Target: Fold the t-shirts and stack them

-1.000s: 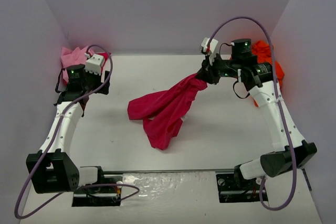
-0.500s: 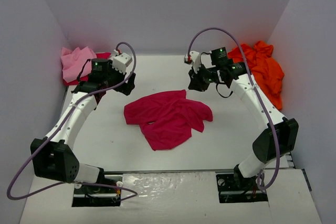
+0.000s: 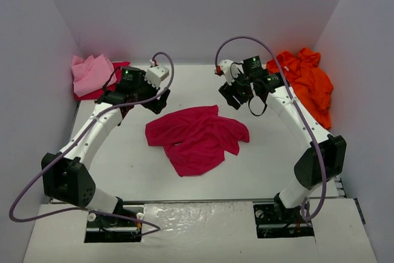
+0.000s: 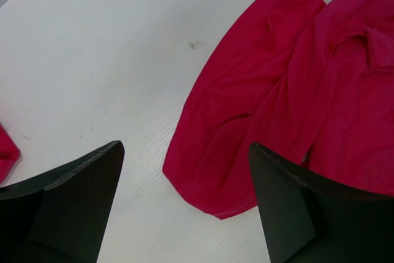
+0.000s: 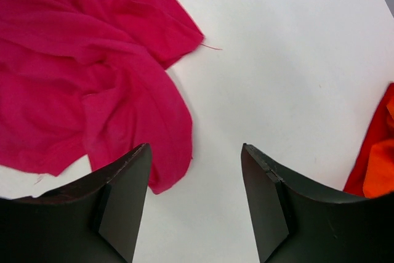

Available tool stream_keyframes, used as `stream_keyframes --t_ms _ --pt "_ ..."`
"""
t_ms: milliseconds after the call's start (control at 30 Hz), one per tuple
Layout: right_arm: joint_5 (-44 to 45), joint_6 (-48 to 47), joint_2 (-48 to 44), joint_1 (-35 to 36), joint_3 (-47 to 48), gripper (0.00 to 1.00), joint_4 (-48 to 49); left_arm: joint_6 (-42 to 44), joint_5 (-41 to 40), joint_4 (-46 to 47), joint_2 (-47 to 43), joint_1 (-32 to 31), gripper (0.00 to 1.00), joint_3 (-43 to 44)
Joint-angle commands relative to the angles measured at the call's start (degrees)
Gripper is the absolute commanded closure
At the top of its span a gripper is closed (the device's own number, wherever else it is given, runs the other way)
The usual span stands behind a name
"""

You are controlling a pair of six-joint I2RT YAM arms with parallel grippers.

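Note:
A crimson-magenta t-shirt (image 3: 197,138) lies crumpled and loose in the middle of the table; nothing holds it. My left gripper (image 3: 157,99) hovers open just beyond its back left corner, and the left wrist view shows a rounded edge of the shirt (image 4: 277,90) between and past the left gripper (image 4: 184,146). My right gripper (image 3: 233,98) hangs open above the shirt's back right edge, and in the right wrist view the right gripper (image 5: 196,146) holds nothing, with the shirt (image 5: 92,60) to its left. A light pink t-shirt (image 3: 89,73) is bunched at the back left. A bright orange t-shirt (image 3: 308,81) is heaped at the back right.
A bit of dark red cloth (image 3: 120,66) shows beside the pink heap, and a scrap of it (image 4: 6,152) is at the left edge of the left wrist view. White walls close in the table (image 3: 123,152) on three sides. The orange heap's edge (image 5: 378,170) lies right of my right fingers.
My right gripper has opened and let go of the crimson shirt, which dropped and spread on the table. Both arms have swung in toward the middle of the table.

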Motion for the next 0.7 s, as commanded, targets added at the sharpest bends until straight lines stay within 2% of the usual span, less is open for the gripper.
stream_keyframes --t_ms 0,167,267,367,467,600,667 --pt "10.1 4.9 -0.6 -3.2 3.1 0.42 5.3 2.8 -0.7 -0.4 1.1 -3.8 0.21 5.2" --pt "14.3 7.4 -2.3 -10.7 3.7 0.40 9.5 8.1 -6.5 -2.3 4.8 -12.9 0.21 7.2" --pt "15.9 7.6 -3.2 -11.8 2.9 0.43 9.6 7.7 -9.3 -2.3 7.8 -16.5 0.21 8.5" --pt "10.2 4.8 -5.5 -11.2 -1.4 0.44 7.9 5.5 -7.3 -1.9 8.7 -15.8 0.22 10.0" --pt "6.0 -0.5 -7.0 -7.4 -4.5 0.47 1.3 2.4 -6.8 -0.5 8.3 -13.7 0.23 9.7" --pt "5.9 -2.6 -8.1 -2.3 -10.4 0.58 -4.5 0.3 -9.1 1.8 7.0 -10.9 0.25 8.4" --pt "5.3 -2.8 -8.6 -1.6 -11.9 0.68 -5.5 -0.2 -10.6 2.9 6.4 -9.6 0.25 8.0"
